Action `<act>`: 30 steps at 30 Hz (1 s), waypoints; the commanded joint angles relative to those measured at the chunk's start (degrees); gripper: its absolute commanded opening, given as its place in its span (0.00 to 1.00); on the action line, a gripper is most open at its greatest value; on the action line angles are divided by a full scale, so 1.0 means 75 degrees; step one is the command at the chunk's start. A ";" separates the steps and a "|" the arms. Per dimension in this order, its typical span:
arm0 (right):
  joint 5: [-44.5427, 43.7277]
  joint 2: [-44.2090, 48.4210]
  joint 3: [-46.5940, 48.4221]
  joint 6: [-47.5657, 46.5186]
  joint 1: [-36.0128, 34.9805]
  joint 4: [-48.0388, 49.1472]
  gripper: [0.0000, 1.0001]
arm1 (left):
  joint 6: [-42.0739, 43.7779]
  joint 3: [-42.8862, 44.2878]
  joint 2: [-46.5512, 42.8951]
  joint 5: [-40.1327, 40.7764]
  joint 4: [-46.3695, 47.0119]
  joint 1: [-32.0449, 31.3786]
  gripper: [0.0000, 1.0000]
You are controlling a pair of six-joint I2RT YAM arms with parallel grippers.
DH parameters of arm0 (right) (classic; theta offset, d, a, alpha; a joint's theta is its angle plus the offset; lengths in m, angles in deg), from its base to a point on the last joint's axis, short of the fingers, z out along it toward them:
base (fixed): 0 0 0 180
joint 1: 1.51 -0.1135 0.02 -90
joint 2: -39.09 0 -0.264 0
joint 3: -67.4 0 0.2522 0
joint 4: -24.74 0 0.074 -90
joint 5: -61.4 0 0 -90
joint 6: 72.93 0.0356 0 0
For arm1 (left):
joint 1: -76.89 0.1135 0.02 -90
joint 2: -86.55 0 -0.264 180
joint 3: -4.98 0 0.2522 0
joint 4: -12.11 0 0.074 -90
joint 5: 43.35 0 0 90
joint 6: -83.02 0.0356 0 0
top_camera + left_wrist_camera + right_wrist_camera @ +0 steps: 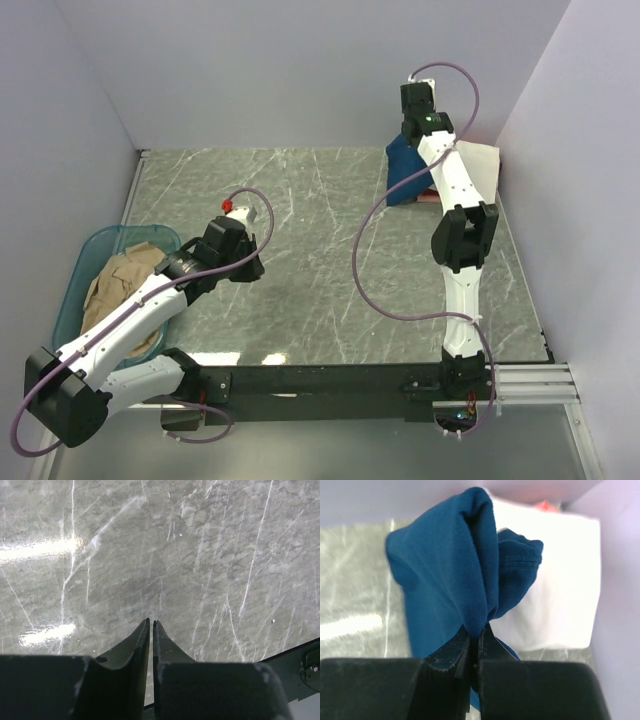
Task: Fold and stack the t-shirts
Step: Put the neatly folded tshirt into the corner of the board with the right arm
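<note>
My right gripper (477,632) is shut on a bunched fold of the navy blue t-shirt (445,575), which hangs lifted at the far right of the table (405,165). Behind the navy tee lies a folded cream t-shirt (560,580) (482,165), and a bit of red t-shirt (545,505) shows past it by the wall. In the top view a red edge (425,197) peeks out under the navy cloth. My left gripper (151,622) hovers over bare marble at the left middle (240,262), its jaws almost touching with nothing between them. A tan t-shirt (120,285) lies crumpled in the tub.
The translucent teal plastic tub (100,240) sits at the table's left edge under my left arm. Pale walls close the table in at the back, left and right. The black base rail (330,380) runs along the near edge.
</note>
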 commanded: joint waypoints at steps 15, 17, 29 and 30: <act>-0.0100 0.0447 0.0890 -0.0523 0.0404 0.1455 0.00 | 0.0135 -0.0067 -0.0194 -0.0129 0.0171 0.0034 0.13; -0.0112 0.0459 0.0983 -0.0523 0.0486 0.1455 0.00 | 0.0135 -0.0067 -0.0159 -0.0129 0.0159 0.0034 0.13; 0.0216 0.0681 0.0762 -0.0277 0.0931 0.1232 0.00 | 0.0123 -0.0055 -0.0053 -0.0094 0.0148 0.0034 0.13; 0.0216 0.0693 0.0657 -0.0242 0.0966 0.1220 0.00 | 0.0112 -0.0066 -0.0041 -0.0082 0.0148 0.0034 0.13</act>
